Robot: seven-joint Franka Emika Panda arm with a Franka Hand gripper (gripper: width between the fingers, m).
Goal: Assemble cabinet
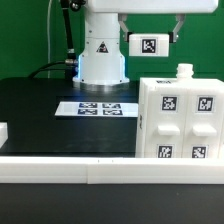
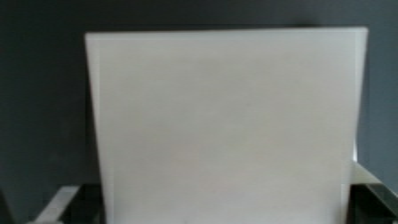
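The cabinet [image 1: 180, 120], a large white box with several black-and-white tags on its face, stands on the black table at the exterior view's right. My gripper [image 1: 178, 28] is high above it, near the robot base, shut on a small white tagged panel [image 1: 149, 44]. In the wrist view the panel [image 2: 214, 110] fills most of the picture as a plain white face. It sits in my gripper [image 2: 214, 214], and only the finger edges [image 2: 61, 205] show at its sides.
The marker board [image 1: 100, 108] lies flat in front of the white robot base [image 1: 101, 55]. A small white part [image 1: 184, 71] stands on the cabinet's top. A white rail [image 1: 70, 165] runs along the table's front edge. A white piece [image 1: 3, 131] shows at the left edge.
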